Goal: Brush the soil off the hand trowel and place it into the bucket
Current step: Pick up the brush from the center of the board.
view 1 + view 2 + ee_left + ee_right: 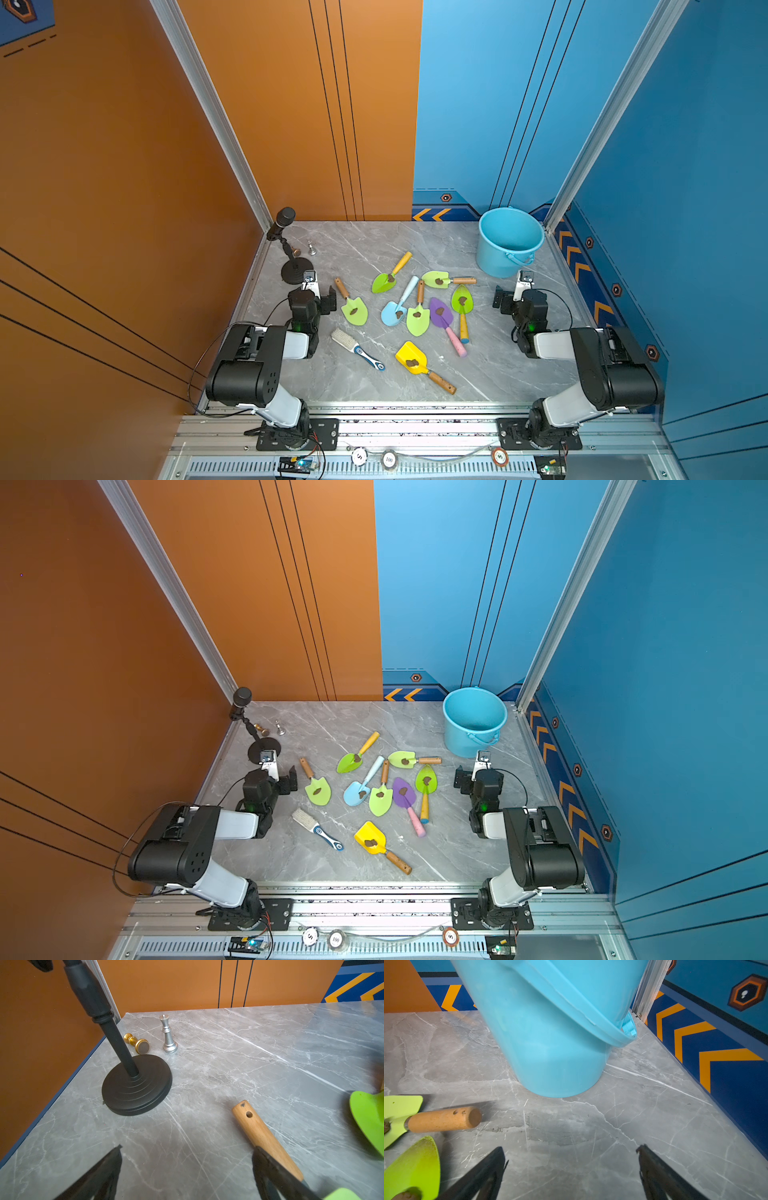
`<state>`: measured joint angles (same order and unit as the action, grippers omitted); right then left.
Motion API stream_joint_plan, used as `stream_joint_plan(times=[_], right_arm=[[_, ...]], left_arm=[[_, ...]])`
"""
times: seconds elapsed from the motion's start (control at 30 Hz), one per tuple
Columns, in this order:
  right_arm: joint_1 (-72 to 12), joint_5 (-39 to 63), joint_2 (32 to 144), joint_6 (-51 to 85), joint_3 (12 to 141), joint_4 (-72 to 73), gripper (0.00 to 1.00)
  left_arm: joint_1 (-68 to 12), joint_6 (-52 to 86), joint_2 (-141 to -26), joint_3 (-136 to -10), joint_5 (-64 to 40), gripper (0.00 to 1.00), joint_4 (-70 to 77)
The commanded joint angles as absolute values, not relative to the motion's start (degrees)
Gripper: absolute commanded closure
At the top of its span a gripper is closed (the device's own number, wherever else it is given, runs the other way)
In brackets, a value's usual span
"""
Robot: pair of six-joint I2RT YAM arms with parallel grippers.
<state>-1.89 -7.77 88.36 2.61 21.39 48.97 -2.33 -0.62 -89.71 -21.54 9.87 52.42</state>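
Marble tabletop point(498, 365) is walled on three sides, bare room left by its right edge. Left gripper point(187, 1148) and right gripper point(570, 1148) are held wide, empty. Trowels point(409, 352), dotted with soil point(412, 363), are strewn mid-table; bucket point(498, 262) is stood far-right.

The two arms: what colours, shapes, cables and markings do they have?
Both the left arm and the right arm have black joint housings joined by pale grey links. A thin black cable loops beside the left one. A green light glows near each wrist. The left gripper and right gripper have black pointed fingers.
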Motion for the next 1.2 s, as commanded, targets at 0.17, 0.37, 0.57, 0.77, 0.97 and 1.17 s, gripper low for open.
stream_joint_plan(times=[0.17, 0.37, 0.57, 0.77, 0.97, 1.17], right_arm=[[-2.11, -9.32, 87.8, 3.28, 22.15, 48.95, 0.01], [-1.45, -7.49, 81.46, 4.5, 32.02, 25.99, 0.0], [-2.98, -5.17, 71.59, 17.57, 44.03, -0.24, 0.0], [-15.07, -7.27, 61.31, 36.04, 47.94, -12.83, 0.01], [-35.98, -15.88, 56.89, 55.77, 47.04, -9.88, 0.01], [-46.91, -20.34, 60.25, 63.84, 49.41, -8.68, 0.0]], left_arm=[[-2.11, -0.4, -89.32, -22.01, 9.46, 0.02, 51.76], [-2.93, -1.59, -80.8, -24.08, 8.59, 0.02, 41.28], [-3.7, 9.69, -66.9, -39.86, 8.24, 0.02, 1.43], [-13.38, 25.42, -60.57, -50.36, 1.98, 0.02, -17.47], [-30.34, 45.62, -56.69, -52.54, 4.08, 0.02, -20.96], [-45.46, 46.09, -52.73, -54.39, 20.74, 0.02, -26.26]])
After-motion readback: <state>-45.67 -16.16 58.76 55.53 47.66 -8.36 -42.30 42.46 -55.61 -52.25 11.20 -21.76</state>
